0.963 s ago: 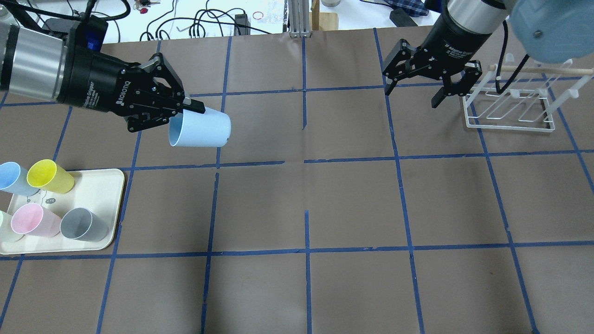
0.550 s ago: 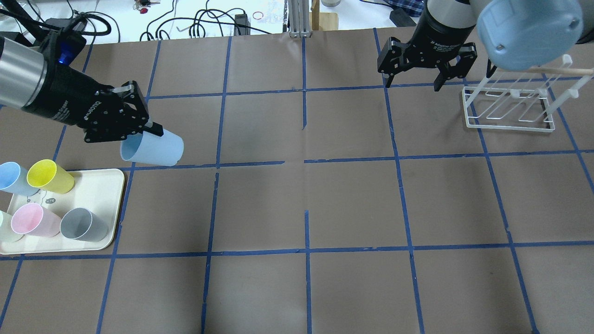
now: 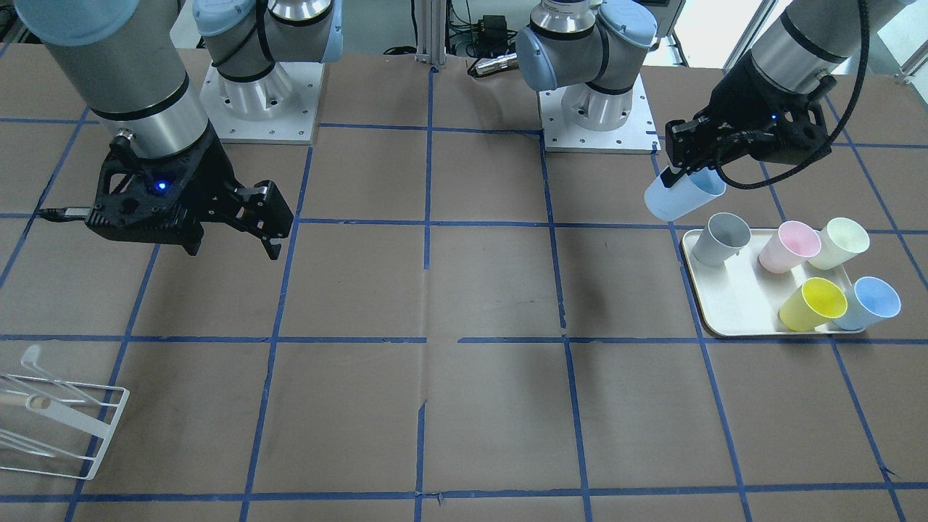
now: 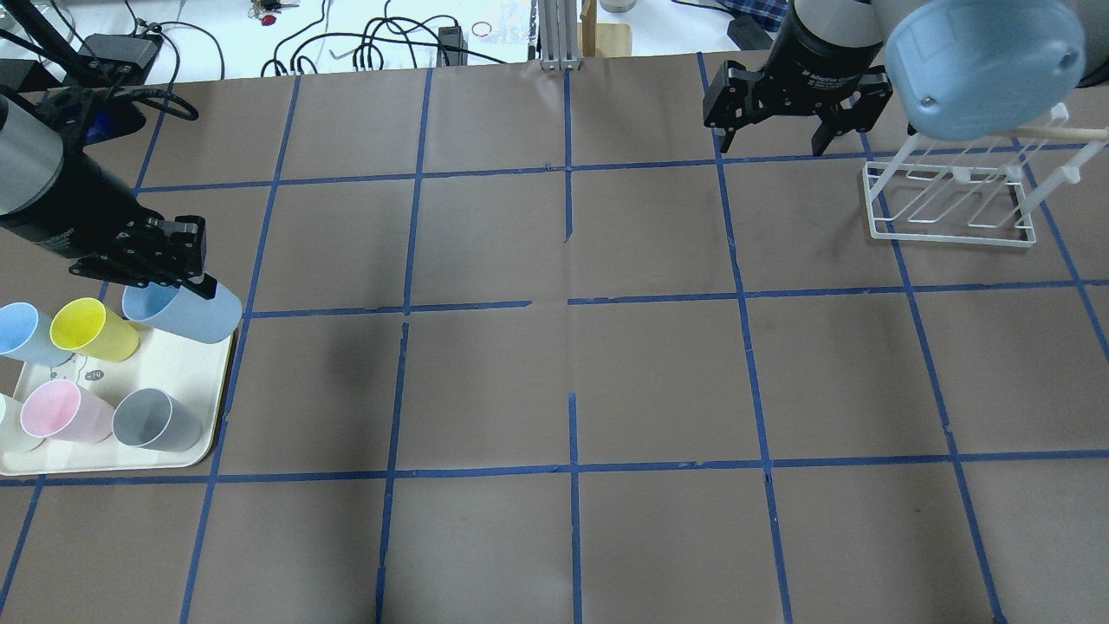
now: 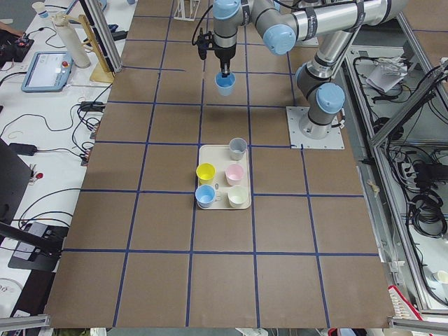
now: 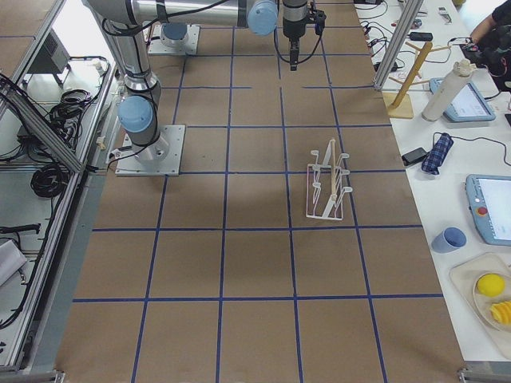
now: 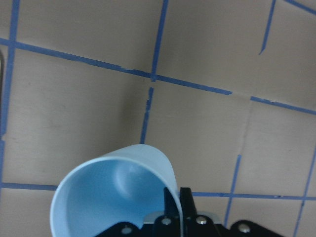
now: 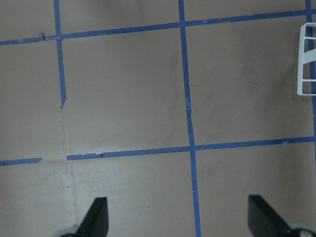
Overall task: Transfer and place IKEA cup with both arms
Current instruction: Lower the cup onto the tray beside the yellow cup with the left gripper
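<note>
My left gripper (image 4: 192,283) is shut on the rim of the pale-blue IKEA cup (image 4: 189,314). The cup hangs tilted in the air over the far inner corner of the cream tray (image 4: 186,360). It also shows in the front-facing view (image 3: 680,198) and fills the bottom of the left wrist view (image 7: 111,197), with one finger inside its mouth. My right gripper (image 4: 773,143) is open and empty, high over the far right of the table beside the white wire rack (image 4: 953,208). Its two fingertips show wide apart in the right wrist view (image 8: 178,217).
On the tray stand a second blue cup (image 4: 22,334), a yellow cup (image 4: 91,329), a pink cup (image 4: 61,410), a grey cup (image 4: 156,419) and a pale cup (image 3: 841,241). The table is brown paper with a blue tape grid. Cables lie beyond the far edge.
My left gripper has carried the blue cup left and nearer, from mid-left of the table to the tray's corner. My right gripper has drawn back toward the far edge, still open.
</note>
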